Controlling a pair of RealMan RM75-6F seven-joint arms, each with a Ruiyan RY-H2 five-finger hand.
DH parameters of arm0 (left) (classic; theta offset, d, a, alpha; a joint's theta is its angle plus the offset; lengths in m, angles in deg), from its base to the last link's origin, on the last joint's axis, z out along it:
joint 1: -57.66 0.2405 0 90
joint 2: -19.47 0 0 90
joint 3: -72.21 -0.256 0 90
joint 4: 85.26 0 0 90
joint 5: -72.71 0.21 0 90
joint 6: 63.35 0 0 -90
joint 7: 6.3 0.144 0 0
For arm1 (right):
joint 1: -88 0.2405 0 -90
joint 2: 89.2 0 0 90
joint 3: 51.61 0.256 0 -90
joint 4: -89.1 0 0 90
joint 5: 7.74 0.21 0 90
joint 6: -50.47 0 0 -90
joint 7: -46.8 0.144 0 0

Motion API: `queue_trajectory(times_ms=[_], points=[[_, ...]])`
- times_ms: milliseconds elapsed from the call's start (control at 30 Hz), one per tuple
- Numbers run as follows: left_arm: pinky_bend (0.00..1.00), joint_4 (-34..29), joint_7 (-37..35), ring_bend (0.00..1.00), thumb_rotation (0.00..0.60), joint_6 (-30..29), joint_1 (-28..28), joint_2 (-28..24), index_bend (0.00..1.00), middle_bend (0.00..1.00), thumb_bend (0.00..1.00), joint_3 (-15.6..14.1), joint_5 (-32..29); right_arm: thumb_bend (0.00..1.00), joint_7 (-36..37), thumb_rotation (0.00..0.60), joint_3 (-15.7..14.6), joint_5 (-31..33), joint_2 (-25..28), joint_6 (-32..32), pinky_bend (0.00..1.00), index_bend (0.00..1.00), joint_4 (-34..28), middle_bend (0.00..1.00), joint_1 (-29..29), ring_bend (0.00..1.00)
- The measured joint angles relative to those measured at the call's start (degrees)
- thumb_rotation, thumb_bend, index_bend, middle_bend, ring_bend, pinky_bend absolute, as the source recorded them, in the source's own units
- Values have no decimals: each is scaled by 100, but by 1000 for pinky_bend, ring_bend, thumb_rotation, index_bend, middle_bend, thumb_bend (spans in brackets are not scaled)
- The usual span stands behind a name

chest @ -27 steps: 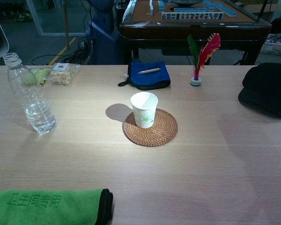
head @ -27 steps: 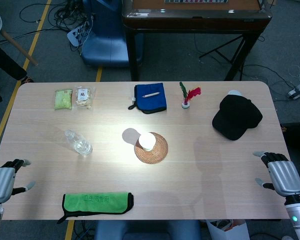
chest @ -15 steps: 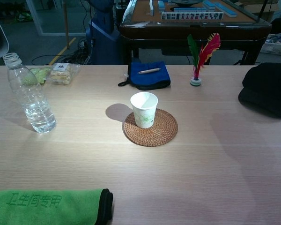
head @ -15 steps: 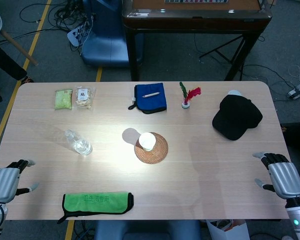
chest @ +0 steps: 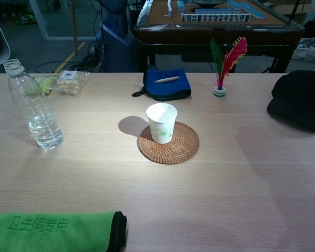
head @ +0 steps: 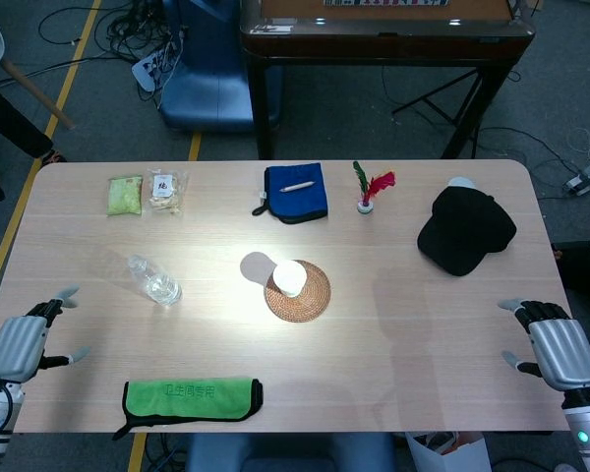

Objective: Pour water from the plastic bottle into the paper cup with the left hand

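Only the left hand [head: 20, 342] has moved since the earlier frames: in the head view it has come up along the desk's near-left corner and further onto the surface, towards the bottle, while bottle, cup and right hand sit as they did.

The plastic bottle [head: 154, 279] stands upright on the left half of the desk [head: 403, 334], cap off as far as the chest view shows, with a little water in its lower part [chest: 33, 112]. From the left hand's fingers [head: 63, 298] it lies ahead and to the robot's right, apart from them, with bare desk between; nothing touches it. Its long axis is vertical, so I judge a side-on wrap around the body is what the reach calls for. The left hand is much nearer to it than the right, and its fingers are spread apart, holding nothing.

The paper cup [head: 289, 277] stands upright on a round woven coaster [head: 298, 291] near the desk's middle, to the bottle's right and well apart from it.

At the near-right edge the right hand [head: 556, 349] rests with fingers apart and empty, far from both. A folded green cloth [head: 190, 397] lies at the near edge, just right of the left hand and nearer the robot than the bottle, off the direct line of the reach, I judge.
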Motion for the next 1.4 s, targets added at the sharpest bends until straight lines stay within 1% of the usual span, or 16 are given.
queue_trajectory(times_ms=[133,267,367,467,500,667,733,867,967,1167,1400], points=[[661,423,-320,328,600,304,-293,283,127,297,35,179,-110,47,38,600,12,12,17,-8,313,291,4,303,-4,288],[634,545,-622,303,600,688,-490,403,109,259,31,296,-318,46,76,600,17,20,33,-6,313,291,12,303,-6,288],[586,618,-900,269,600,1042,-655,453,94,224,28,357,-463,47,91,600,23,27,42,-4,313,291,12,303,-6,288],[480,724,-1112,215,600,1320,-818,527,78,181,24,408,-585,47,110,600,32,43,50,0,313,292,17,303,-6,288],[463,746,-1177,204,600,1381,-856,548,75,173,23,421,-613,47,114,600,33,46,52,2,313,292,19,303,-6,288],[290,863,-1554,109,600,1665,-1043,679,44,93,8,483,-716,47,127,600,36,60,53,30,313,292,28,303,3,288],[260,916,-1730,95,600,1757,-1114,750,34,73,4,509,-740,47,136,600,36,61,55,39,313,292,29,304,7,288],[255,1135,-1919,90,600,1904,-1260,980,20,32,3,577,-823,47,162,600,40,69,63,41,313,292,33,304,5,288],[255,1277,-1978,83,600,2055,-1372,1153,12,23,3,630,-921,47,191,600,47,77,76,36,313,292,35,303,3,288],[255,1384,-2378,81,600,2446,-1591,1349,1,20,3,698,-1047,47,266,600,58,83,104,20,313,292,41,303,-5,288],[255,1417,-2772,81,600,2666,-1721,1465,1,20,3,725,-1089,47,321,600,64,85,127,21,313,292,49,303,-6,288]])
